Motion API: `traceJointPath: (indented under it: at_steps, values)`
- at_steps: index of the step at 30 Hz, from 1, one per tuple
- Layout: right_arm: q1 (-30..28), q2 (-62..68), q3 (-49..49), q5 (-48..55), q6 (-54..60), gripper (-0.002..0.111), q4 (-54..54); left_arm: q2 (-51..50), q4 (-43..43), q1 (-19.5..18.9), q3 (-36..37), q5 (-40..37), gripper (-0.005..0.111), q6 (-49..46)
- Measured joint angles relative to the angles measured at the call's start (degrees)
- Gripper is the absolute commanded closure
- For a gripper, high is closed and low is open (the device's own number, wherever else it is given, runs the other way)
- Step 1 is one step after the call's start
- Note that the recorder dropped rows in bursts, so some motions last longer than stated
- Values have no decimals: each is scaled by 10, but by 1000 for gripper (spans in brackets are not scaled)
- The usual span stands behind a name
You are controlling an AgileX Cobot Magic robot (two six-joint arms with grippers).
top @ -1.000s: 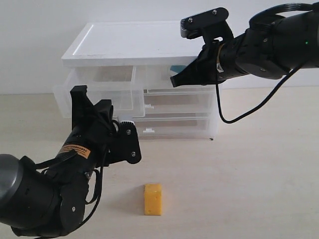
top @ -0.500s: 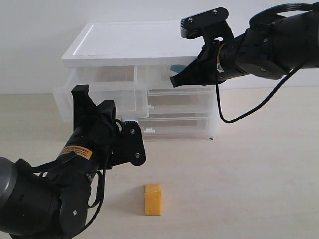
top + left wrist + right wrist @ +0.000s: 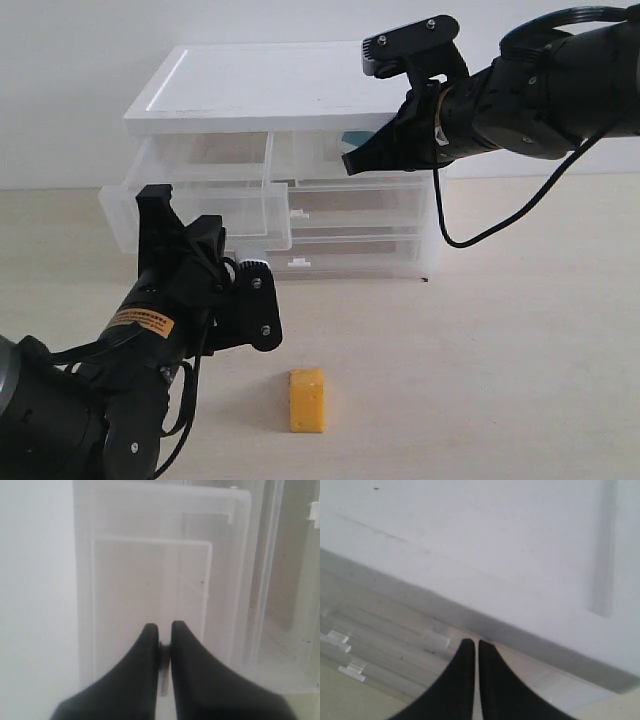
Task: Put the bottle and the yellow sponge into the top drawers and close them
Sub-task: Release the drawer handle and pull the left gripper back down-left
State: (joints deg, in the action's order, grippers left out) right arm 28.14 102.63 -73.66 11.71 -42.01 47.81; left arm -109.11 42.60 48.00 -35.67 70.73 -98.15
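Well, one top drawer [image 3: 262, 215] ajar, yellow sponge [image 3: 307, 400] outside.

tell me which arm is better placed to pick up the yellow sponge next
Likely left. The left tool holds the open left drawer, low and close to the sponge on the table. The right tool is against the top right drawer, farther from it.

Top drawers [image 3: 200, 195] are translucent plastic; yellow sponge [image 3: 307, 400] looks foamy.
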Motion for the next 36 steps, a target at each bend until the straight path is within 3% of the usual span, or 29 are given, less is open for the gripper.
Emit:
traceJointPath:
  at_steps: [13, 15, 19, 22, 30, 36]
  values:
    - [0, 0, 0, 0, 0, 108, 0, 0, 0, 0, 0, 0, 102, 1]
    - [0, 0, 0, 0, 0, 108, 0, 0, 0, 0, 0, 0, 95, 2]
    - [0, 0, 0, 0, 0, 108, 0, 0, 0, 0, 1, -3, 72, 7]
    - [0, 0, 0, 0, 0, 108, 0, 0, 3, 0, 4, -6, 62, 7]
    - [0, 0, 0, 0, 0, 108, 0, 0, 23, 4, 14, -7, 62, 12]
    - [0, 0, 0, 0, 0, 108, 0, 7, 24, 42, 31, -9, 62, 61]
